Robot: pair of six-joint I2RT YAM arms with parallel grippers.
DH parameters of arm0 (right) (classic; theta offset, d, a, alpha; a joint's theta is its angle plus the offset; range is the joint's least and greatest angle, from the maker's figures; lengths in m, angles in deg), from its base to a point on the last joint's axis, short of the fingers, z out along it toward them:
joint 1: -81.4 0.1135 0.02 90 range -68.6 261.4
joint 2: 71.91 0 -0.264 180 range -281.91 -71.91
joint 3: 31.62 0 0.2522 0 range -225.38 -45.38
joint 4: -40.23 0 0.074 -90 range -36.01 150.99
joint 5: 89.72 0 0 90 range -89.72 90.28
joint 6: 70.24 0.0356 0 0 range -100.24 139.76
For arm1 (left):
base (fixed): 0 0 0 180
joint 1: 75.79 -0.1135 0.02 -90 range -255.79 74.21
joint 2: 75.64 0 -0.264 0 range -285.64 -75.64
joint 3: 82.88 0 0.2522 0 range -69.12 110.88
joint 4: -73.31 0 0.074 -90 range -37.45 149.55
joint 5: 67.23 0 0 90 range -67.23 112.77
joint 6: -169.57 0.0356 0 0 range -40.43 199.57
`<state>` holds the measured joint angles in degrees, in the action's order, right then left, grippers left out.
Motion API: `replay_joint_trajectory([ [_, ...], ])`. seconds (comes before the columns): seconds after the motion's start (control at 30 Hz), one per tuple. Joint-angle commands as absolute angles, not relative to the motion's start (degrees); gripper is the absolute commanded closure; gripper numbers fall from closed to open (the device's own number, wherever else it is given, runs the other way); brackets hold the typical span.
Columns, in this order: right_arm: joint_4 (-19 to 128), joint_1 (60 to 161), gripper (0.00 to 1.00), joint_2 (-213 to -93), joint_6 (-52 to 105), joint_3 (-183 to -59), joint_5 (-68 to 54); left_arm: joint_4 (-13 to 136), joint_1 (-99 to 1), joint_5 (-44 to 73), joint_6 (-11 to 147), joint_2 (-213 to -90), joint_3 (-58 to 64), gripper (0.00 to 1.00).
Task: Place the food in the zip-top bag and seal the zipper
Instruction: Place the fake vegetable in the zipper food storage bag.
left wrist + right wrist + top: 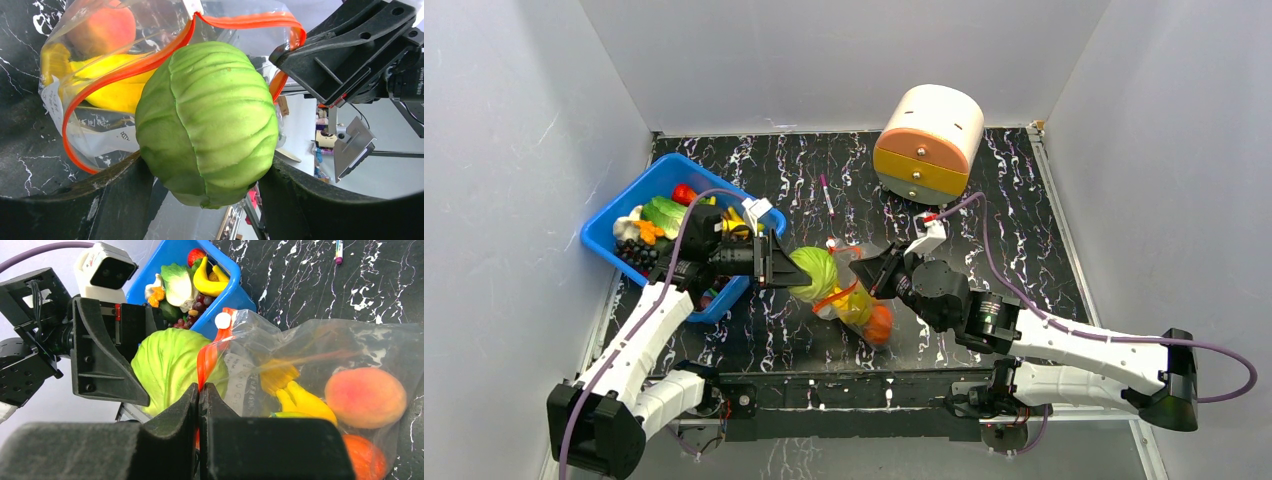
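Note:
My left gripper (796, 273) is shut on a green cabbage (815, 273), which fills the left wrist view (207, 120). It holds the cabbage at the open mouth of the clear zip-top bag (856, 300). My right gripper (871, 275) is shut on the bag's red-orange zipper strip (206, 362), with the jaws pressed together on it. The strip loops round the cabbage in the left wrist view (125, 70). Inside the bag lie yellow bananas (305, 402), a peach-coloured fruit (365, 397) and an orange fruit (365, 460).
A blue bin (639, 190) with more toy food stands at the left, close behind my left arm. A round cream and orange drawer box (929, 140) stands at the back. A thin pen (826, 195) lies on the black marbled table between them.

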<state>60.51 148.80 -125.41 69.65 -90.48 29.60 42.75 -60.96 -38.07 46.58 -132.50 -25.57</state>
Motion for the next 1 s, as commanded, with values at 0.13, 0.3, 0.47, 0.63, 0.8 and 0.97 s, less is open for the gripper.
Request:
replay_joint_trajectory([
  [0.13,55.0,149.1,1.0,-125.8,68.9,-91.3,29.2,42.8,-59.4,-39.4,48.1,-133.4,-25.7,0.39],
  [0.3,54.9,149.1,1.0,-127.1,69.0,-92.1,28.3,44.0,-58.6,-40.3,48.0,-133.8,-25.8,0.38],
  [0.47,54.3,149.0,1.0,-127.7,68.9,-92.4,28.1,43.6,-57.8,-40.1,49.4,-134.2,-26.4,0.36],
  [0.63,52.7,149.1,1.0,-128.0,67.0,-92.4,26.6,41.1,-57.3,-37.7,51.3,-135.7,-26.8,0.35],
  [0.8,51.2,149.1,1.0,-128.4,65.9,-92.4,24.3,40.2,-57.2,-34.8,51.5,-136.1,-26.6,0.29],
  [0.97,50.7,149.1,1.0,-128.2,65.7,-92.1,23.7,38.3,-57.2,-33.3,52.3,-136.3,-25.2,0.19],
])
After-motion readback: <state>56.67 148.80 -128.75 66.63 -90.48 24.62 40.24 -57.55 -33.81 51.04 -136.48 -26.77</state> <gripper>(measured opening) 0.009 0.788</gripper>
